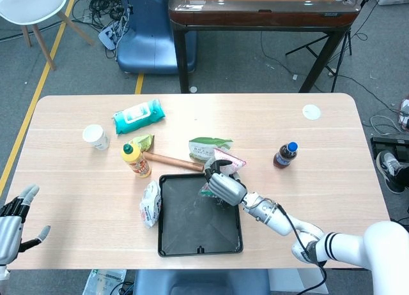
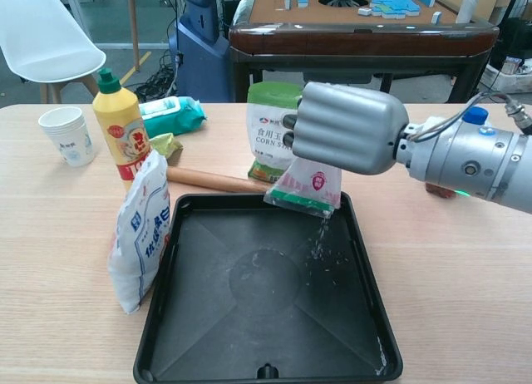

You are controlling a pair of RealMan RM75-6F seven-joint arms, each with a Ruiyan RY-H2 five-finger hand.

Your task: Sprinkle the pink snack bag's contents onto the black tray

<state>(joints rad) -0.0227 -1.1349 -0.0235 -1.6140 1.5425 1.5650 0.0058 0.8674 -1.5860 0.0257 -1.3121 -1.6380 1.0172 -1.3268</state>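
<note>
Chest view shows the right hand (image 2: pixel 345 139) with fingers curled around the small pink transparent snack bag (image 2: pixel 305 185), holding it mouth-down over the far part of the square black plastic tray (image 2: pixel 191 334), and fine grains falling from the bag onto the tray floor. A green-and-white cornstarch pouch (image 2: pixel 270 122) stands just behind. In the head view, the left hand (image 1: pixel 14 219) hovers over the table's left edge, fingers apart, holding nothing.

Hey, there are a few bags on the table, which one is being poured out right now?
The pink snack bag, held by the right hand over the black tray, with bits falling from it. The white bag and green-topped corn starch bag stand untouched.
</note>
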